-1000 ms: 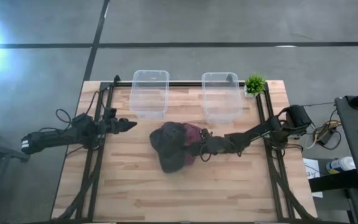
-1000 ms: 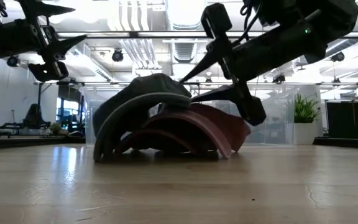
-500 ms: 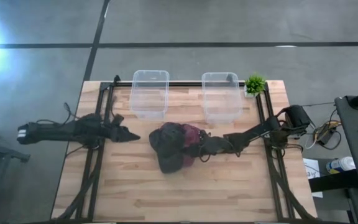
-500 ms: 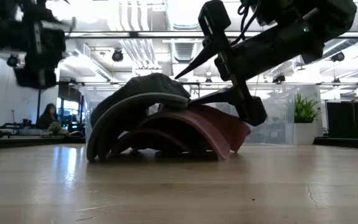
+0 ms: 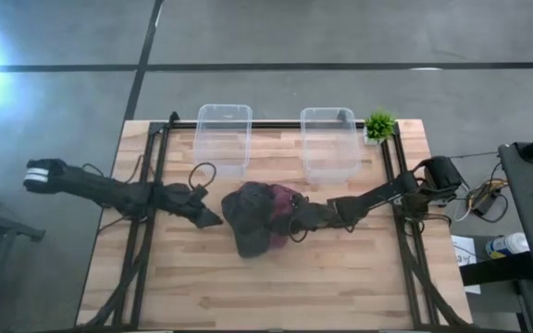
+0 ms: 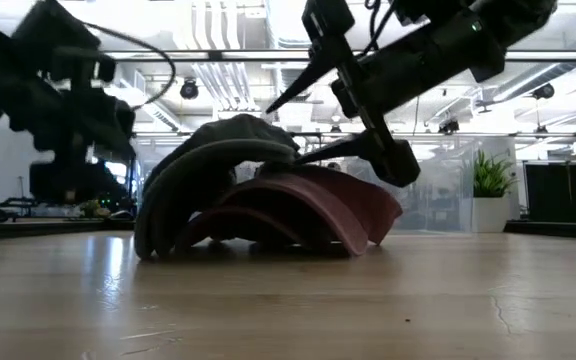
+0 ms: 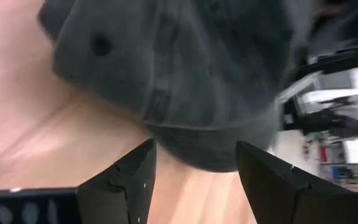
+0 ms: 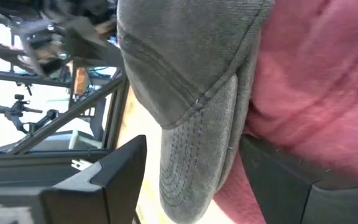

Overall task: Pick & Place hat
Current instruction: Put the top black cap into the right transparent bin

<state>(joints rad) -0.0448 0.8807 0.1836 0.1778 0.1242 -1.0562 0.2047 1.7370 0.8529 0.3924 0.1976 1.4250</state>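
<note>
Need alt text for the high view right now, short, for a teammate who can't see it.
Overhead: a dark grey cloth cap overlaps a maroon cloth cap mid-table, with the left gripper and right gripper reaching in from opposite sides, fingers open. Two clear plastic bins and a small green potted plant line the far edge.

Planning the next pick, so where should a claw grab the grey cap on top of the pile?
Probably by the stiff brim of the grey fabric cap, coming from the left, where the open left claw already faces it. The brim arches clear of the maroon cap beneath.
</note>
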